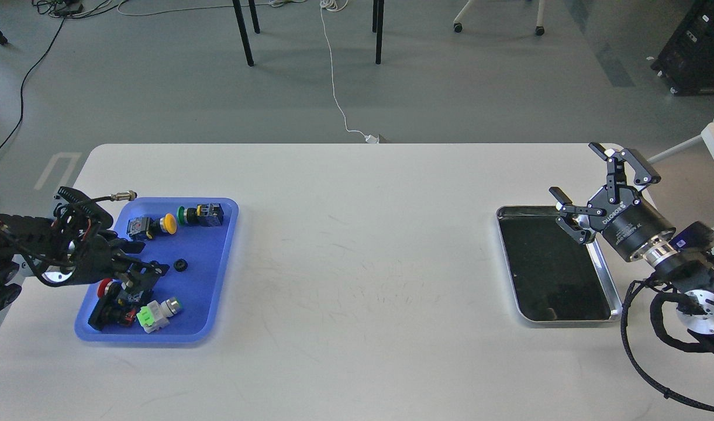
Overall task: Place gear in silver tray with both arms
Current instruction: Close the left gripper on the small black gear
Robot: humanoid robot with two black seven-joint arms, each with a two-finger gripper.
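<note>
The gear (180, 265) is a small black ring lying in the blue plastic tray (222, 245) at the left. My left gripper (153, 259) hovers low over that tray, its dark fingers apart, with the tips just left of the gear and not touching it. The silver tray (602, 275) lies at the right with a dark, mirror-like, bare bottom. My right gripper (576, 172) is held above the silver tray's far right corner. It is wide open and holds nothing.
The blue tray also holds a yellow push button (168, 223), a green button with a black body (202, 214), a red button (105, 288) and a white and green switch (158, 313). A metal plug on a cable (124, 196) sticks out beside the left arm.
</note>
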